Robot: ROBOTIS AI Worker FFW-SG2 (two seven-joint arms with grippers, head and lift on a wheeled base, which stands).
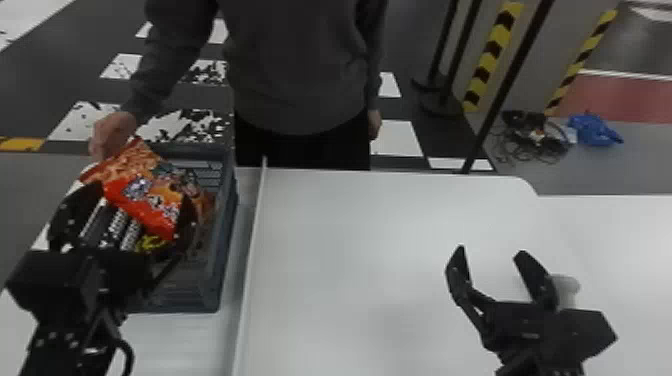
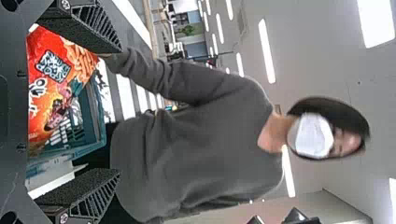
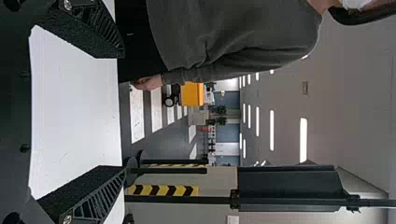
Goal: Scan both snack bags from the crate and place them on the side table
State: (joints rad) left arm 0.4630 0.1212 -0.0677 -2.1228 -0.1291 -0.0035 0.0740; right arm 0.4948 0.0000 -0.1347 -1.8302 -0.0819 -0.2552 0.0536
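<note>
Left tool (image 1: pixel 143 191): reaching over the grey crate (image 1: pixel 228 210), fingers standing wide apart, gripping nothing evident. Snack bag, red-orange (image 1: pixel 150 200): lying tilted at the crate, its body showing between and beyond those fingers, at one o'clock from the tool's wrist; contact unclear. Person's hand (image 1: pixel 111 132): hovering at the bag's eleven o'clock. Right tool (image 1: pixel 490 250): holding nothing, fingers parting over the white bench (image 1: pixel 375 225), at four o'clock from the bag.
</note>
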